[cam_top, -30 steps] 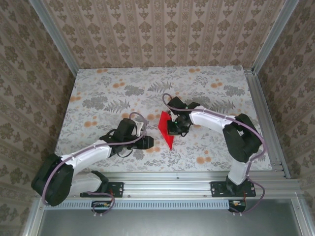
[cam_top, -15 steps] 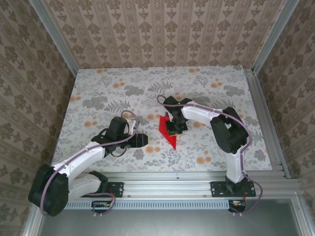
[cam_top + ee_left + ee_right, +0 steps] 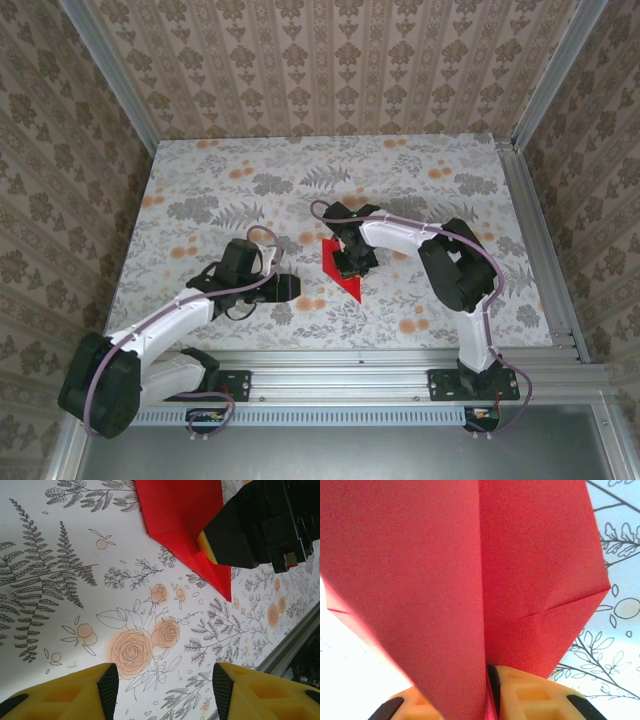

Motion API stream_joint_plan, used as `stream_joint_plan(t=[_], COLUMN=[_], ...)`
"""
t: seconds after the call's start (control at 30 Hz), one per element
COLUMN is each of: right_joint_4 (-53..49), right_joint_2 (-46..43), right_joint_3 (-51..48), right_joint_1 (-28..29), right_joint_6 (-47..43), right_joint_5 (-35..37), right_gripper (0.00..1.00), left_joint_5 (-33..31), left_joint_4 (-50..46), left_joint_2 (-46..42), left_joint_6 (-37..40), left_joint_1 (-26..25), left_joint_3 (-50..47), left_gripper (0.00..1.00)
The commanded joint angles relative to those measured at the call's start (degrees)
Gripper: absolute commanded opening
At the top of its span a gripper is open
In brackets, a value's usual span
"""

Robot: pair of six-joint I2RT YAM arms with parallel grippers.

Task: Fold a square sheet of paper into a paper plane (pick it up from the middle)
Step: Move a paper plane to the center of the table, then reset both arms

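Observation:
The red sheet of paper (image 3: 334, 260), folded into a creased pointed shape, lies mid-table with its tip (image 3: 352, 292) toward the arms. My right gripper (image 3: 350, 262) is down on its right side. In the right wrist view the paper (image 3: 470, 580) rises between the yellow fingers (image 3: 535, 695), which stand close together on its centre fold; one flap hides the left finger's pad. My left gripper (image 3: 296, 287) hovers to the paper's left, apart from it. Its fingers (image 3: 90, 690) are spread over bare table, with the paper (image 3: 180, 515) ahead of them.
The table (image 3: 220, 190) has a floral cover and is walled by patterned panels on three sides. An aluminium rail (image 3: 350, 360) runs along the near edge by the arm bases. The right gripper's black body (image 3: 265, 525) sits over the paper's edge.
The right gripper has turned a little and lowered the paper from a raised tilt toward the table. The left gripper has drawn back a little to the left, away from the paper.

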Motion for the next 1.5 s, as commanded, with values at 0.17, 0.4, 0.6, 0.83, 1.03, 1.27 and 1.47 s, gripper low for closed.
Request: stream_joint_plan(t=[0.17,0.4,0.6,0.83,1.03,1.27,1.47], right_joint_4=[-1.5,-4.9,-5.7,15.1,31.3,46.8,57.7], right_joint_2=[2.6,-9.7,-21.3,-37.7,-48.4,-49.8,-45.8], right_joint_3=[0.8,1.4,-2.1,-19.4,-33.0,-45.2,-50.1], right_joint_1=[2.4,1.4,-2.6,-11.9,-18.0,-27.8,-35.2], right_joint_6=[1.1,-0.8,-6.2,-11.7,-16.4,-19.5,-20.8], right_joint_5=[3.9,3.6,-2.6,-7.9,1.0,6.7,5.1], right_gripper=[0.23,0.34,0.41,0.60,0.85,1.00,1.00], left_joint_5=[1.8,-0.2,-8.6,-24.0,-38.2,-40.1,-41.1], left_joint_4=[2.3,-4.1,-11.6,-9.5,0.6,10.9,20.4], left_joint_2=[2.6,3.3,3.7,3.3,2.6,4.9,9.0], left_joint_6=[1.5,6.0,13.6,20.9,23.1,25.9,30.0], left_joint_1=[0.4,1.1,3.9,9.3,15.4,23.1,24.4], left_joint_3=[1.2,9.3,16.6,16.3,10.9,6.9,3.7], left_gripper=[0.55,0.63,0.76,0.93,1.00,1.00,1.00])
